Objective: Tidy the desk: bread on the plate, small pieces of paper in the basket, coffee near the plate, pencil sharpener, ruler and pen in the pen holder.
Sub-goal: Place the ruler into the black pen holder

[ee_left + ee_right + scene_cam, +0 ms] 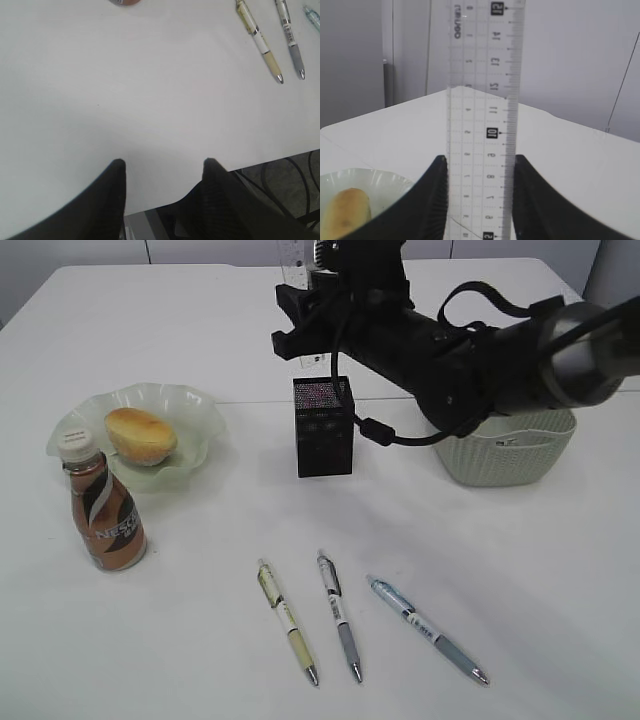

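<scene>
My right gripper (301, 322) (480, 159) is shut on a clear ruler (296, 264) (482, 75), held upright just above the black mesh pen holder (323, 428). The bread (140, 435) (345, 210) lies on the pale green plate (195, 405) (370, 180). A brown coffee bottle (103, 508) stands in front of the plate. Three pens lie at the front: yellow (287, 620) (260, 42), grey (338, 614) (291, 37) and blue (425, 628) (312, 15). My left gripper (162, 162) is open and empty over the table's front edge. No pencil sharpener or paper pieces show.
A pale green basket (510, 450) stands at the right, partly behind my right arm (480, 355). Cables (280, 175) hang below the table's front edge.
</scene>
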{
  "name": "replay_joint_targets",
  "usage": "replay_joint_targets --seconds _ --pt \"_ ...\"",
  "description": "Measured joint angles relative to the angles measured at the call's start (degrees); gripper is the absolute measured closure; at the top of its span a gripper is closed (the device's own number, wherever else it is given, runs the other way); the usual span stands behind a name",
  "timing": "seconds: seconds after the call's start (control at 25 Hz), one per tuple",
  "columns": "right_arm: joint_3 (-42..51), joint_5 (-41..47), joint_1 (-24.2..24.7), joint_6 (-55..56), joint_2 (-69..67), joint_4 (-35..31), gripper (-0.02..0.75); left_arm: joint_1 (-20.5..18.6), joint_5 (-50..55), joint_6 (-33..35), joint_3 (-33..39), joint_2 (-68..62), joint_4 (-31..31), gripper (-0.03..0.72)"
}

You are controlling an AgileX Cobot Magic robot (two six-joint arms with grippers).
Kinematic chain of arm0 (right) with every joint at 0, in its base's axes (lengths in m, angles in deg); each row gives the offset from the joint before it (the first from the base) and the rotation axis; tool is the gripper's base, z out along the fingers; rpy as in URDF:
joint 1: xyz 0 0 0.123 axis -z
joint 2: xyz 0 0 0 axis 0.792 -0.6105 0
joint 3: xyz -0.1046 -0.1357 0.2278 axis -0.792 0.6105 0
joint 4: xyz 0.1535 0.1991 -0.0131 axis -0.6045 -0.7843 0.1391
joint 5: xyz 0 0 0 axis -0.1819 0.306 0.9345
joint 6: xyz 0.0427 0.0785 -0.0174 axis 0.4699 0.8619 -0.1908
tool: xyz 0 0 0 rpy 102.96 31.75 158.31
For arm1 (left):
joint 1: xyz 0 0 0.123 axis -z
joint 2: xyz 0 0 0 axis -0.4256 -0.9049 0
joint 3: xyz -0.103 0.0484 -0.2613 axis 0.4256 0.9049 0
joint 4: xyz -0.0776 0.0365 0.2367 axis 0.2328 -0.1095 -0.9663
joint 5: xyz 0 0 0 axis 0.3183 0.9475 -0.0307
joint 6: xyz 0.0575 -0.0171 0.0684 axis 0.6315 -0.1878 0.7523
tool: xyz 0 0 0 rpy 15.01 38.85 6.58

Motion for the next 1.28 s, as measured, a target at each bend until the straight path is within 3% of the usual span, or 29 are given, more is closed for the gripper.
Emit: replay_joint_targets --seconds 0.56,1.28 --pt "-3.6 -0.9 0.7 -10.1 -7.1 -10.3 0.448 0.4 0.0 0.0 0.0 0.0 -0.4 0.329" --pt "-3.8 -2.8 1.1 -10.5 -9.4 -11.2 0.448 0.3 -1.4 0.0 0.0 0.0 -0.7 0.344"
